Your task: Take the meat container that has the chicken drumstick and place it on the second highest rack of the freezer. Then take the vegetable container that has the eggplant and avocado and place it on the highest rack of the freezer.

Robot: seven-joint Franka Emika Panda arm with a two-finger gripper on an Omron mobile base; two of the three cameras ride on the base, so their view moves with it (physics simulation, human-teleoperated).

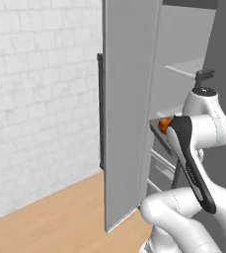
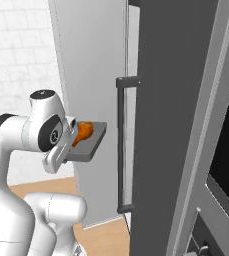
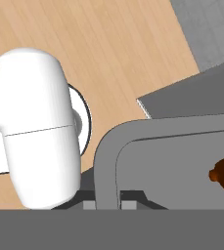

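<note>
Since the tray is already in hand, what matters is how it lies toward the shelves.
Gripper (image 3: 108, 205): clamped on the near rim of the meat container (image 3: 182, 161), bottom centre of the hand view.
Container: runs away from the fingers toward that frame's right; flat and level in the right base view.
Chicken drumstick (image 2: 84, 131): lies in the tray's far part; which way it points is unclear.
Freezer (image 1: 183, 74): door open, shelves in the left base view's upper right, just beyond the tray.

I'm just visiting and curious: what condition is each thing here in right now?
freezer: door swung open
meat container: held up in the air, roughly level
chicken drumstick: lying in the container
end effector: shut on the container's rim
oven: closed
</note>
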